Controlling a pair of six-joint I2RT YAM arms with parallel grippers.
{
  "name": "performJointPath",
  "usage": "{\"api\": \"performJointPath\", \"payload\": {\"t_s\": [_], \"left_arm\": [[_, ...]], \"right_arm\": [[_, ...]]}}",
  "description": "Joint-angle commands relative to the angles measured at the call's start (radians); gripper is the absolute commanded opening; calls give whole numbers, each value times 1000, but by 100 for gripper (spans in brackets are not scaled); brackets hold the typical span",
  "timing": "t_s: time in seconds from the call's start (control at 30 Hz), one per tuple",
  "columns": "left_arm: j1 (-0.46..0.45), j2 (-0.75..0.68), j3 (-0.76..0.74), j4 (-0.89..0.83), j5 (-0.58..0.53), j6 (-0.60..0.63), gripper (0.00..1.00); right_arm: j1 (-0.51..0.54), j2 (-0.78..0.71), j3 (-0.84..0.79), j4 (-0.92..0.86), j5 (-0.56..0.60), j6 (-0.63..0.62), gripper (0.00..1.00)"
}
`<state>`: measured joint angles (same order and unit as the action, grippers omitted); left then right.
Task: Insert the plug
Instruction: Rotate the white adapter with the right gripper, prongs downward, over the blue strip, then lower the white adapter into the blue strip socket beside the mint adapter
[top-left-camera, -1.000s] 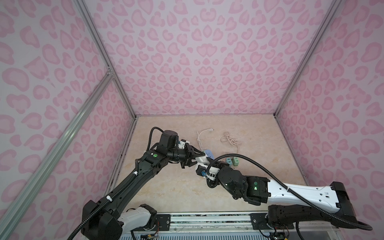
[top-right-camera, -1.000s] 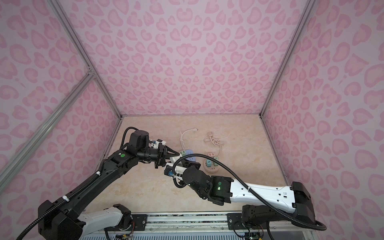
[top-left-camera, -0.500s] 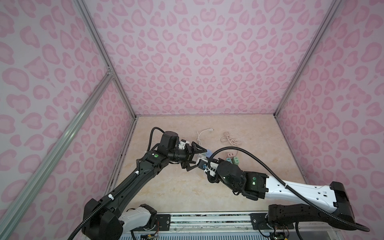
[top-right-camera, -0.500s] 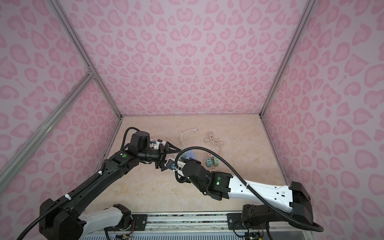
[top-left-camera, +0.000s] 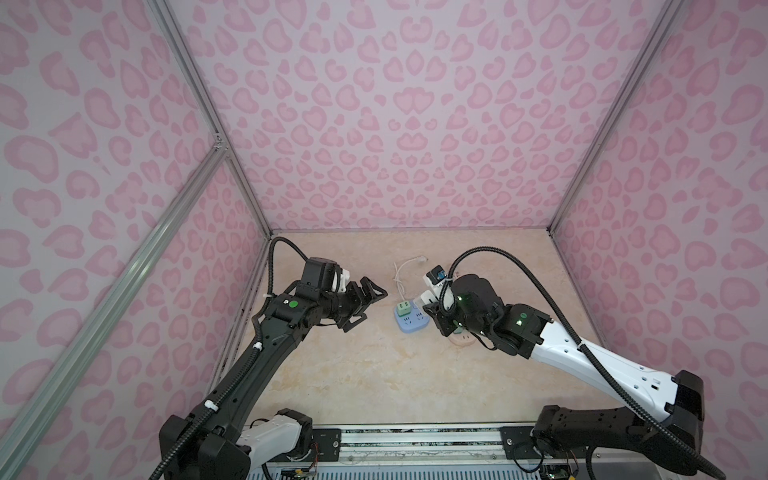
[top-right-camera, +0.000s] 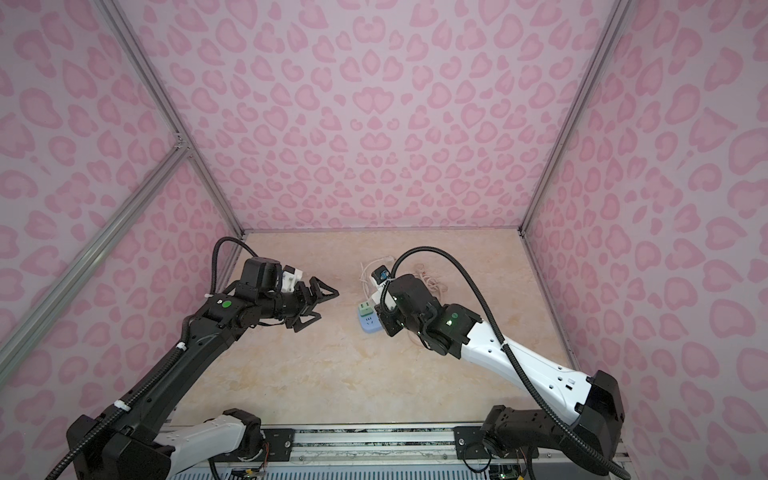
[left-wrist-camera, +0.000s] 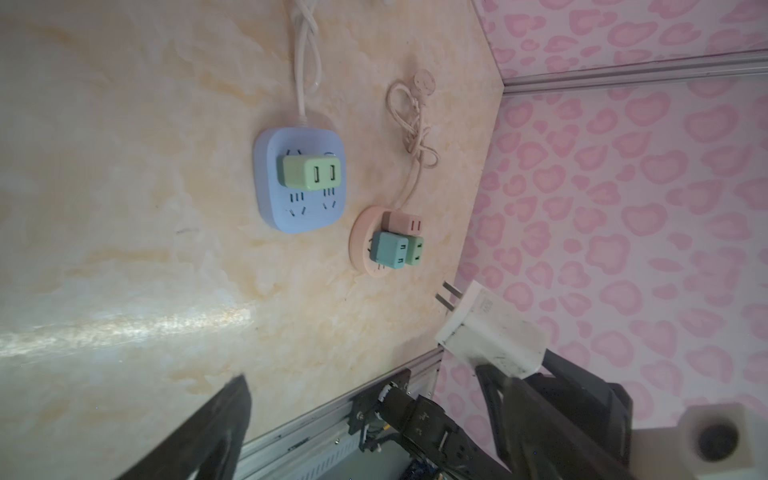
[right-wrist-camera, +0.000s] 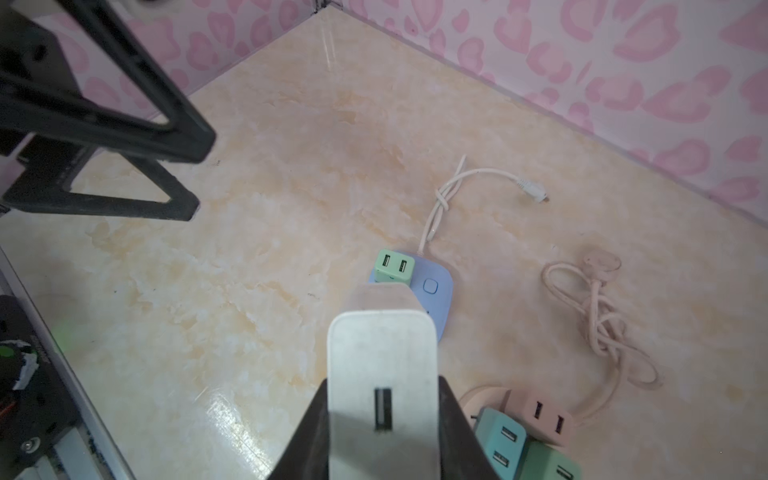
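Right pincer (right-wrist-camera: 382, 395) pinching the white rectangular plastic charger plug (left-wrist-camera: 490, 332) near the pale blue square power strip (left-wrist-camera: 274, 199), my left pincer (top-left-camera: 375, 306) spread wide, empty, above the beige marbled surface (top-left-camera: 374, 374).

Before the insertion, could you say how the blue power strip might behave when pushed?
The blue power strip probably slides, lying loose on the glossy table. Its thin white cord looks floppy, so hardly an anchor. Flat, it seems unlikely to tip.

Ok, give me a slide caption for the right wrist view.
Right end effector grips a white charger near the blue power strip, green adapter plugged in.
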<state>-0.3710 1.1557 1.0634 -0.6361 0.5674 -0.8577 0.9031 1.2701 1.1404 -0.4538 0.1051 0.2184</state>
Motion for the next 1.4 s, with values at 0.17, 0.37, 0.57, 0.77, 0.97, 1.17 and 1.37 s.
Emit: {"api": "performJointPath", "payload": {"t_s": [0.17,0.37,0.57,0.77,0.97,1.17,1.37], "left_arm": [[2,-52,14,-29,-251,193,94],[-6,-42,-7,-18,-268,215,93],[-28,-48,-56,23,-273,210,92],[-40,-62,-92,49,-272,198,92],[-67,-69,-127,90,-284,179,92],[-92,-62,-158,112,-293,168,94],[-92,-97,-189,123,-310,169,96]], "right_arm": [[-78,87,147,-202,-133,171,0],[-92,137,171,-238,-56,167,0],[-92,195,174,-265,-18,171,0],[-86,246,167,-260,1,172,0],[-87,325,209,-272,15,188,0],[-87,385,212,-223,6,213,0],[-87,455,228,-173,3,209,0]]}}
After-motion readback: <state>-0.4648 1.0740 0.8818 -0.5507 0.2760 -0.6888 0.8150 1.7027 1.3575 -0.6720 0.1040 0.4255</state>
